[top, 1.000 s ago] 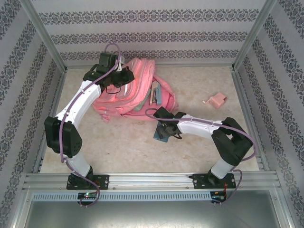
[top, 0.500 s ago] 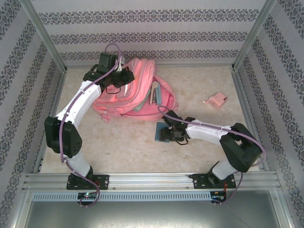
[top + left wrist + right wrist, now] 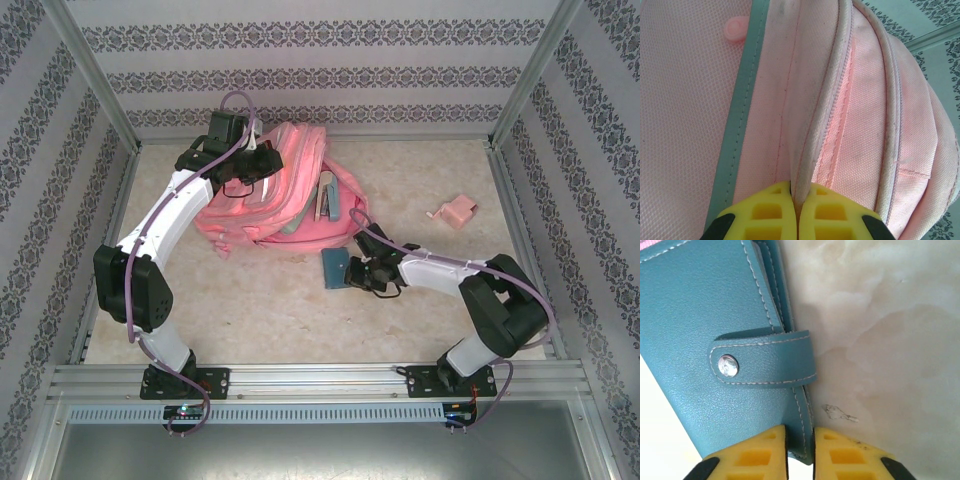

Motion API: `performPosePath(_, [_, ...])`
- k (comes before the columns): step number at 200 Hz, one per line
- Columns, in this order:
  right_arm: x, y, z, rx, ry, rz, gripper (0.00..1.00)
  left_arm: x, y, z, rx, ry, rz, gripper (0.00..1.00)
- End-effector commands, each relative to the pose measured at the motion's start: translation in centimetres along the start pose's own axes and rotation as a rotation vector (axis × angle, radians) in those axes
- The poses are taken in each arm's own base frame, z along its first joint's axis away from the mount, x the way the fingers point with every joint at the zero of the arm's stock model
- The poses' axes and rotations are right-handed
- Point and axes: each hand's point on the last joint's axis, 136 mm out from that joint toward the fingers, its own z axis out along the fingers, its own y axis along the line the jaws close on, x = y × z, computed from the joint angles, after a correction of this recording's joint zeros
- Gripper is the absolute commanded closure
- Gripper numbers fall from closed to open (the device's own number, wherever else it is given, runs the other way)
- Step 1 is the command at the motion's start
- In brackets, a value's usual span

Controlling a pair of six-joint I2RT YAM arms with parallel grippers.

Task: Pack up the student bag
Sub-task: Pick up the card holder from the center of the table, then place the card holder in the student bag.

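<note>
The student bag, a big pink backpack, lies at the back of the table with a pocket gaping toward the right. My left gripper is at its top left, shut on a fold of the bag's zipper edge; the yellow fingers pinch it tight. A blue leather wallet with a snap strap lies flat just in front of the bag. My right gripper is shut on the wallet's near edge.
A small pink box-like item lies at the right of the table, apart from both arms. Teal and beige things poke out of the bag's open pocket. Metal frame posts and patterned walls close in the table.
The right gripper has shut on the wallet's edge and shifted it a little nearer the bag. The left arm has held still.
</note>
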Motion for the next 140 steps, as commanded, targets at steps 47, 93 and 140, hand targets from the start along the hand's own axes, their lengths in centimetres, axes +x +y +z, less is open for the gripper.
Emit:
performPosePath(47, [-0.3,2.2,-4.7,-0.012,-0.096,-0.193,1.0,-2.2,-2.4,-2.6,0.055,-0.083,0.054,0.95])
performPosePath(93, [-1.7,5.3,-9.9,-0.09,-0.233,-0.312,1.0,-2.6,-2.7,-2.6,0.061,-0.09,0.053,0.94])
performPosePath(140, [-6.8,6.3,-13.1,-0.1,-0.381,-0.282,1.0,-2.5,-2.9,-2.8,0.071,-0.088,0.049,0.94])
